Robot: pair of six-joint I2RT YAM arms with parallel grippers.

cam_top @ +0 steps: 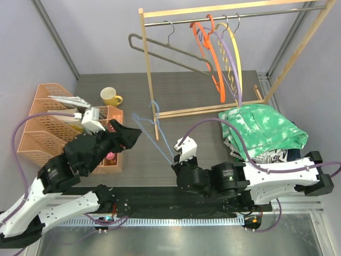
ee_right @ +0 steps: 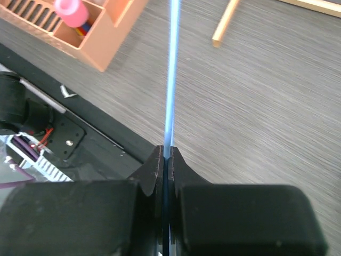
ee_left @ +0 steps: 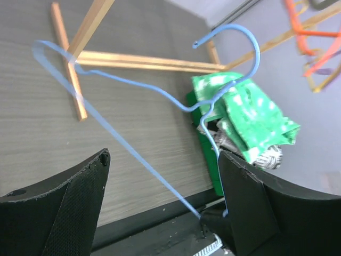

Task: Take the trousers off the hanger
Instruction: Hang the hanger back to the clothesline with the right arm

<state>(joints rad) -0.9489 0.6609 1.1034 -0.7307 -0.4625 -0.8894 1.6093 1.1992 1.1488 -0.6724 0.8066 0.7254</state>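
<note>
The trousers (cam_top: pixel 261 128) lie in a folded pile on the table at the right, the green-and-white pair on top and a newspaper-print edge (cam_top: pixel 272 156) below. The pile also shows in the left wrist view (ee_left: pixel 245 114). The bare blue wire hanger (cam_top: pixel 156 125) carries no cloth. My right gripper (cam_top: pixel 177 155) is shut on its lower wire, as the right wrist view (ee_right: pixel 167 152) shows with the wire (ee_right: pixel 171 80) running up from the jaws. My left gripper (cam_top: pixel 130 136) is open and empty, left of the hanger (ee_left: pixel 114 135); in its own view (ee_left: pixel 163 153) the wire crosses between the fingers, untouched.
A wooden rack (cam_top: pixel 154 80) with a metal rod stands at the back, holding grey (cam_top: pixel 160 50), orange (cam_top: pixel 213 58), purple and yellow hangers. Orange desk organizers (cam_top: pixel 40 125) and a yellow mug (cam_top: pixel 110 96) are at the left. The rack's foot bar (ee_left: pixel 144 61) lies near the hanger.
</note>
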